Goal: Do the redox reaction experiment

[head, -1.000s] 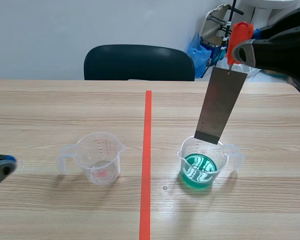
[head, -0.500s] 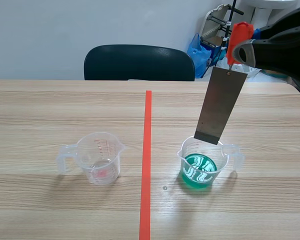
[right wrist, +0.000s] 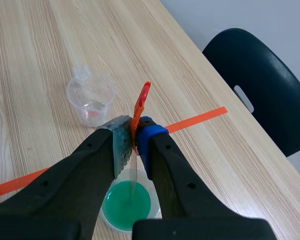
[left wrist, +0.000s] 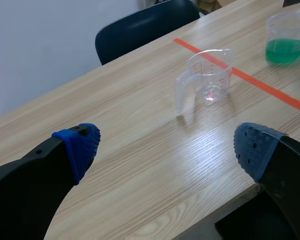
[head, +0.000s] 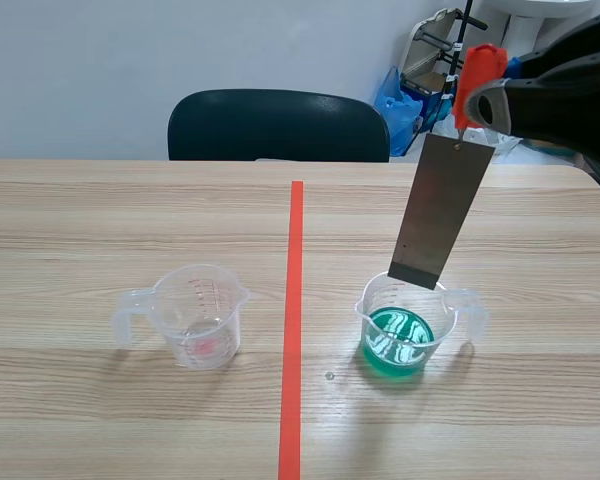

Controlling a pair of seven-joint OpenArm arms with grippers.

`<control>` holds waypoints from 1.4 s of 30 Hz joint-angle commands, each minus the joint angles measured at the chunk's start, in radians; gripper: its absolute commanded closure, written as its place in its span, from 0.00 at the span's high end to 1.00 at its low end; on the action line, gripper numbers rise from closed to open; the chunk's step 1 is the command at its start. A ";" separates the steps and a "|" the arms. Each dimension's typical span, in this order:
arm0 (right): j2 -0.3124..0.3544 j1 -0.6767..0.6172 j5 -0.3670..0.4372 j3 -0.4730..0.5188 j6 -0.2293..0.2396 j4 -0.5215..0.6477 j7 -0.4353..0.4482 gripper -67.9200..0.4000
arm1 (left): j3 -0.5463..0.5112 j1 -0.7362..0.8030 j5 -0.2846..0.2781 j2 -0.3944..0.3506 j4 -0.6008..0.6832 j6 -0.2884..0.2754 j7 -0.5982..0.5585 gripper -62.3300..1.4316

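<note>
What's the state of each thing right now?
Strip: hanging tilted from the right gripper, lower end at the green cup's rim.
Green cup: upright, shallow green liquid inside.
Clear cup: upright, looks empty.
Right gripper: shut on the strip's orange-red top.
Left gripper: open, holding nothing.
</note>
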 commanded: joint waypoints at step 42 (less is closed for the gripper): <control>0.016 0.017 0.014 0.017 -0.004 0.002 0.018 0.02 | 0.006 0.002 -0.008 0.035 0.007 0.032 -0.024 1.00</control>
